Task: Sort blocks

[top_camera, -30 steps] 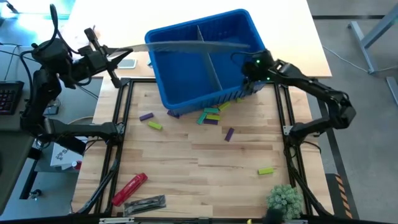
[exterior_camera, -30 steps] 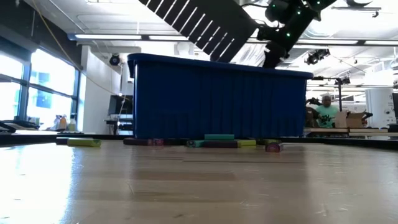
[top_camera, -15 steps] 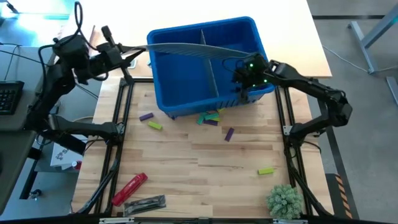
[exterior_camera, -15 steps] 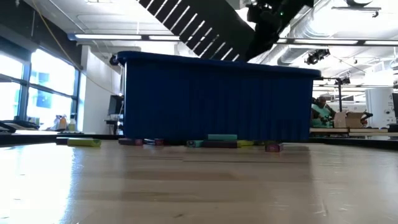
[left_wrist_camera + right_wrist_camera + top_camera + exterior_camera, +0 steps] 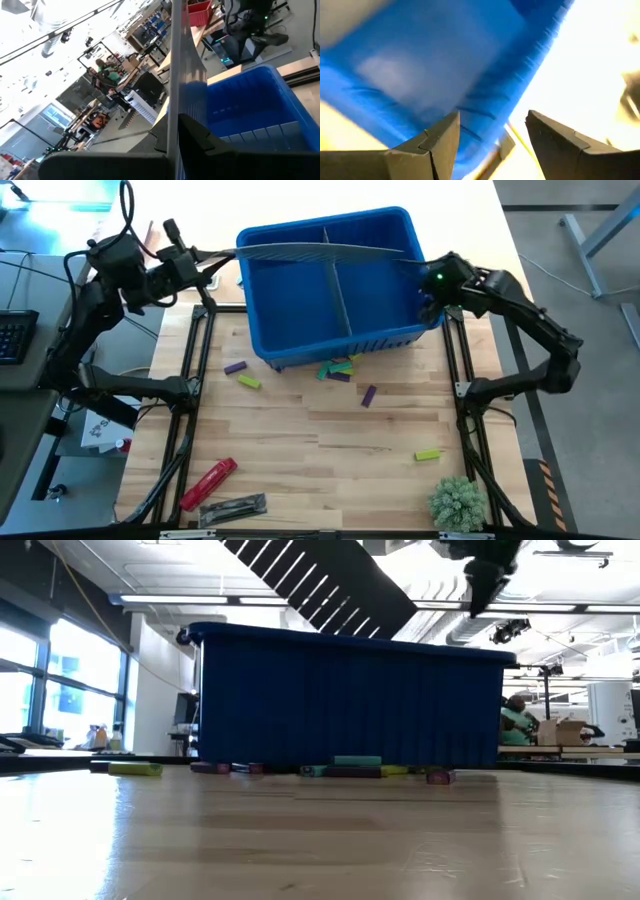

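High view: a blue two-compartment bin point(image 5: 330, 280) sits at the far edge of the wooden table point(image 5: 320, 450), and both compartments look empty from here. The blocks point(image 5: 340, 367) lie outside it: a cluster of teal, lime and purple bars just in front of the bin's near wall, a purple and a lime one a little to their left, one purple bar nearer the table's middle, and a single lime bar well apart toward the right near corner.

The left gripper point(image 5: 200, 265) is off the table's far-left corner, clamped on a long grey flat strip point(image 5: 320, 251) that reaches across the top of the bin. The right gripper point(image 5: 432, 292) hangs at the bin's right wall with its fingers spread wide and nothing between them; its wrist view shows blue plastic and a bright pale area beyond the two dark fingers.

By my judgement the sorting proper has not begun. The next move calls for the right gripper to come off the bin wall, descend over the cluster and pinch one bar cleanly, since the bars there touch each other.
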